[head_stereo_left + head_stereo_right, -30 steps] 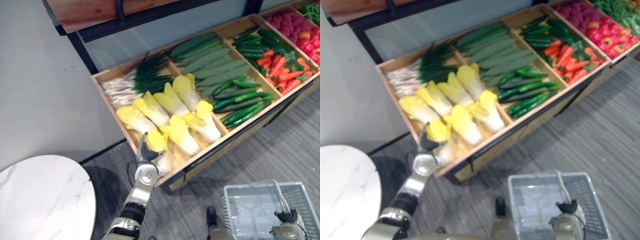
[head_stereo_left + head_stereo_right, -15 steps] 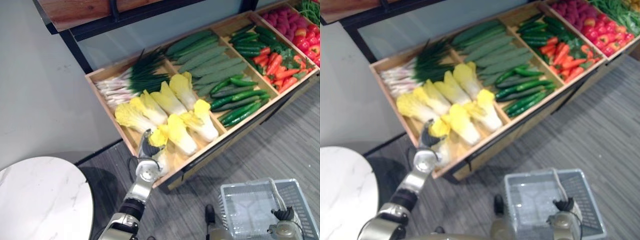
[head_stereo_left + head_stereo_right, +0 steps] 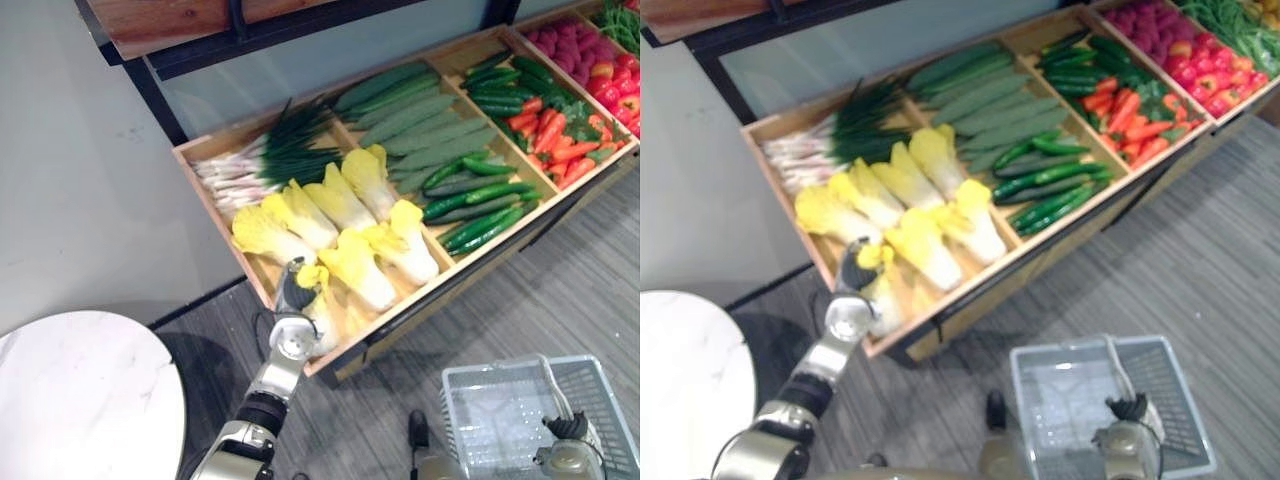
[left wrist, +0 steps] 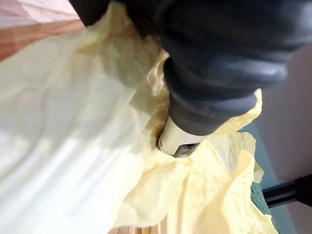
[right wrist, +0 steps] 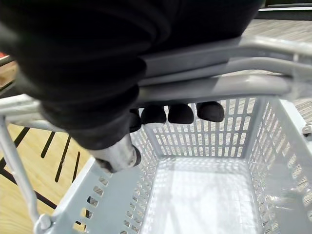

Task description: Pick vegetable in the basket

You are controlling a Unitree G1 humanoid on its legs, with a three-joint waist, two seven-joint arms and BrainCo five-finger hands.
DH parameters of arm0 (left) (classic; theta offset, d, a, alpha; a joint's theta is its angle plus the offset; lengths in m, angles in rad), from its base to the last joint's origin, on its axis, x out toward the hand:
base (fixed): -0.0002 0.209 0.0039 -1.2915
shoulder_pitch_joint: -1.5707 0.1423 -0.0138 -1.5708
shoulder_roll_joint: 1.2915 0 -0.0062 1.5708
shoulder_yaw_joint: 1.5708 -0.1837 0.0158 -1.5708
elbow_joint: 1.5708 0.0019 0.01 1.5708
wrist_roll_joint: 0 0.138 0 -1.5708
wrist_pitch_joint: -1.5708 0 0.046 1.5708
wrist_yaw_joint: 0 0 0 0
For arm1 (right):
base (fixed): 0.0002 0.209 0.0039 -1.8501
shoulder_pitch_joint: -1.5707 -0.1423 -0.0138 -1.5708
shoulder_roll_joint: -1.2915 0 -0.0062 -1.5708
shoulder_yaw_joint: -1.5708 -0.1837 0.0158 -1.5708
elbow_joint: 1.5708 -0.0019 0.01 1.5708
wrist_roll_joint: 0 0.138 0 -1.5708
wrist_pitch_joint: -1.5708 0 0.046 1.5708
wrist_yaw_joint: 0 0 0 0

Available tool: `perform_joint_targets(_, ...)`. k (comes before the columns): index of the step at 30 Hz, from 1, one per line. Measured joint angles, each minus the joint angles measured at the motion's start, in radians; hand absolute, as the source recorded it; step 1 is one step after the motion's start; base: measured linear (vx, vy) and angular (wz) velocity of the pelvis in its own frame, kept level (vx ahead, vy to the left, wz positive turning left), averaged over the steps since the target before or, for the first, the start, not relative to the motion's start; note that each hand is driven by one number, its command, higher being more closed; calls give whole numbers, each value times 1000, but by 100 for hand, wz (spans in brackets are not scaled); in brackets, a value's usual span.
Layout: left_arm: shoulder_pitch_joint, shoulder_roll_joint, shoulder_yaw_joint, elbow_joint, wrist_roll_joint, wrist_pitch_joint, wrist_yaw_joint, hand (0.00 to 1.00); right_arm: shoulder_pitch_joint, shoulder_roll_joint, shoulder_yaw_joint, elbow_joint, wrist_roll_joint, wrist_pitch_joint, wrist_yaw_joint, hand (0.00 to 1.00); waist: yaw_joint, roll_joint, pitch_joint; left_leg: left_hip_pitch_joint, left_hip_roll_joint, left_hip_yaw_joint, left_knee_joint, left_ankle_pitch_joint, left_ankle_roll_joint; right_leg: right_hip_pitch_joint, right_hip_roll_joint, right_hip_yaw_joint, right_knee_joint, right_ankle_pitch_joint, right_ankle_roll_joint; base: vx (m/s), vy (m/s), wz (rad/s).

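A pale yellow napa cabbage (image 3: 320,310) lies at the front left corner of the wooden crate (image 3: 392,318). My left hand (image 3: 293,292) is on it from the near side. In the left wrist view the thumb (image 4: 174,140) digs into the crumpled leaves of the cabbage (image 4: 73,146), and the other fingers are hidden in them. Low at the right, my right hand (image 3: 570,431) holds the grey plastic basket (image 3: 470,376). Its dark fingertips (image 5: 181,113) curl round the basket's handle (image 5: 219,83). The basket is empty.
More napa cabbages (image 3: 350,205) fill that compartment, with spring onions (image 3: 260,160) behind. Cucumbers (image 3: 420,125), green peppers (image 3: 480,210), carrots (image 3: 555,135) and red produce (image 3: 600,60) lie to the right. A round white marble table (image 3: 85,400) stands at the lower left.
My left hand's fingers have closed into the cabbage, and its yellow leaf top has crumpled and shrunk. The basket and my right hand have kept their hold.
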Motion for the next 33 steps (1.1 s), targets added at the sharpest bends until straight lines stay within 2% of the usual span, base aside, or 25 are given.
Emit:
perform_joint_targets(5, 18, 1, -30, -69, -37, 8, -15, 100, -1, 1, 0, 30, 0, 1, -1, 100, 1, 2, -1, -3, -2, -24, 1, 1, 1, 12, -7, -26, 0, 0, 0, 5, -18, 13)
perform_joint_targets(14, 158, 0, -78, -417, -38, 7, -96, 100, -27, 0, -24, 79, 0, -3, -1, 100, 2, 1, 0, -19, -9, -57, 20, 1, 2, 26, -20, -59, 1, 0, 0, 16, -13, 10)
perform_joint_targets(22, 211, -3, -132, -594, -38, -7, -136, 100, -56, -43, -46, 141, 4, -15, 4, 100, 14, 4, -2, -32, -11, -71, 49, -9, 16, 40, -26, -59, 1, -1, 1, -45, -19, 3)
perform_joint_targets(24, 215, -3, -155, -643, -38, -24, -145, 100, -56, -55, -46, 150, 3, -15, 7, 100, 25, 4, -2, -33, -10, -71, 50, -9, 16, 39, -25, -58, 1, 0, 2, -25, -11, 0)
perform_joint_targets(29, 223, -5, -199, -740, -39, -45, -161, 100, -61, -81, -42, 157, 3, -16, 12, 100, 27, 4, -5, -32, -11, -68, 54, -8, 17, 39, -25, -51, 4, 3, 5, 0, 0, 0)
perform_joint_targets(33, 221, -5, -231, -780, -119, -47, -170, 100, -75, -97, -40, 160, 0, -16, 14, 100, 28, 3, -6, -28, -11, -58, 54, -8, 17, 39, -24, -45, 6, 4, 6, 4, -3, -3)
